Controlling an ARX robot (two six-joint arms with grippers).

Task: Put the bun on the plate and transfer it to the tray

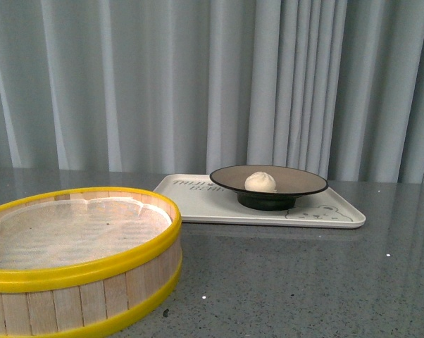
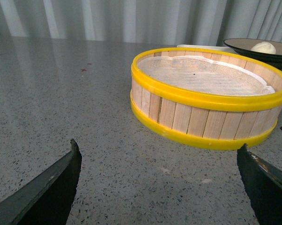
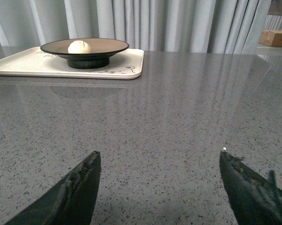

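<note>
Bun [image 1: 260, 182] is sitting in the plate [image 1: 303, 184], roughly centred, a touch toward 9 o'clock in the bowl. Plate is standing upright on the tray [image 1: 198, 201], toward the tray's 3 o'clock half in the front view. Tray is lying flat on the desk [image 1: 303, 274], long axis running 9-to-3 across the front view. Judging from this, both task steps are looking done; nothing is left to grasp.

Steamer basket [image 1: 78, 253] is sitting at 7 o'clock of the tray, near it but apart, with only a liner showing inside.

Neither arm is showing in the front view. Left gripper [image 2: 159, 180]: fingers [image 2: 52, 187] are spread wide, holding nothing, hovering over bare desk with the basket at 12–1 o'clock ahead. Right gripper [image 3: 159, 185]: fingers [image 3: 77, 190] are also spread wide and holding nothing, with tray and plate well apart at 10–11 o'clock ahead. Right arm is looking to have the clearer line to the plate; the basket is standing between the left gripper and it.
</note>
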